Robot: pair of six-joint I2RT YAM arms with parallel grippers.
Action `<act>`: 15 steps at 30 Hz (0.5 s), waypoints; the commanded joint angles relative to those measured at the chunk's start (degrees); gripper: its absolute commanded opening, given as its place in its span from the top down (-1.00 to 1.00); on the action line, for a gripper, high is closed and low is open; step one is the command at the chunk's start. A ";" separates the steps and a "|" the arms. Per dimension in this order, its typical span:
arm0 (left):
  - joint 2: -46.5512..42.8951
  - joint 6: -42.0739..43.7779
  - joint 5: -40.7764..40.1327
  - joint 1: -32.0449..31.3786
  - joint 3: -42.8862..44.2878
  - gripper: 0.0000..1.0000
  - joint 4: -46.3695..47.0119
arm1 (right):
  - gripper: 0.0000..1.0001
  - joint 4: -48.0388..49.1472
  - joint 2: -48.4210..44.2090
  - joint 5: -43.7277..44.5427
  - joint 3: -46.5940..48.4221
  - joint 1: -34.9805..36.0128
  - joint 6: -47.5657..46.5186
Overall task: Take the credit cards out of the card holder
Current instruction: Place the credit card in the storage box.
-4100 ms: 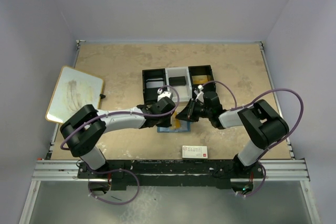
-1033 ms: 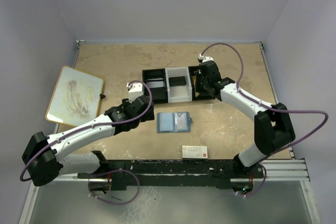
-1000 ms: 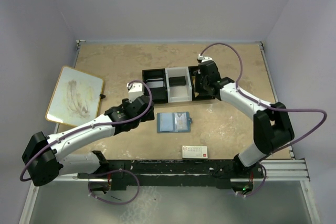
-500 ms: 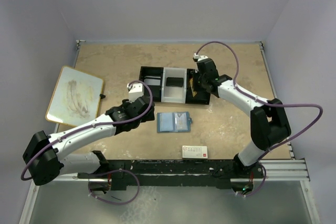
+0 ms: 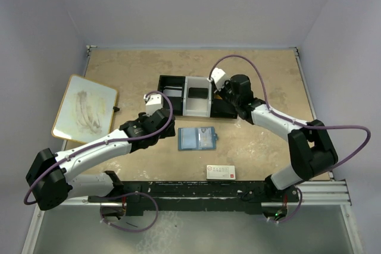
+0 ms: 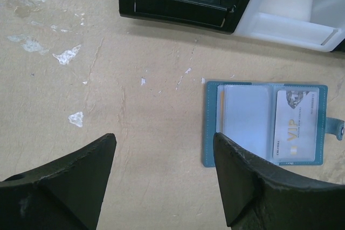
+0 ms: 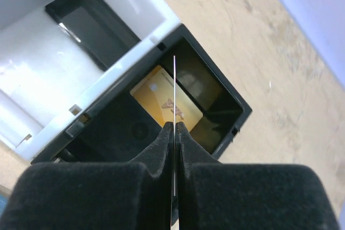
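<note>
The card holder point(image 5: 197, 138) lies open on the table, a blue bifold; the left wrist view shows the card holder point(image 6: 264, 123) with a pale card point(image 6: 294, 126) in its right pocket. My left gripper point(image 6: 163, 138) hovers open just left of it, nothing between its fingers; from above the left gripper point(image 5: 159, 125) sits beside the wallet. My right gripper point(image 7: 174, 125) is shut on a thin credit card point(image 7: 174, 90) seen edge-on, above the tray's black right compartment, where a gold-yellow card point(image 7: 156, 98) lies flat. From above the right gripper point(image 5: 233, 92) is over that compartment.
The black-and-white compartment tray point(image 5: 162, 79) stands just behind the wallet, slightly askew. A white box with red print point(image 5: 221, 172) lies near the front edge. A whiteboard point(image 5: 84, 107) rests at the left.
The tray has slid a little left and turned askew. My right wrist has swung round above its right compartment, still shut. The left arm has risen, moved aside and opened its gripper; the wallet has not moved.
</note>
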 commanded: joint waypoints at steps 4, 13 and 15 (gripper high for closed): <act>-0.43 0.07 0.15 0.28 0.37 -0.41 0.43 | 1.00 6.41 -0.64 -14.76 -1.21 -3.33 -21.52; -1.70 -0.16 -0.59 0.27 -0.75 -0.41 0.15 | 1.00 -4.87 3.12 -20.61 3.24 -7.28 -30.80; -1.49 -0.06 -0.60 0.27 -0.73 -0.41 0.39 | 1.00 -6.77 4.22 -21.87 5.93 -7.38 -31.89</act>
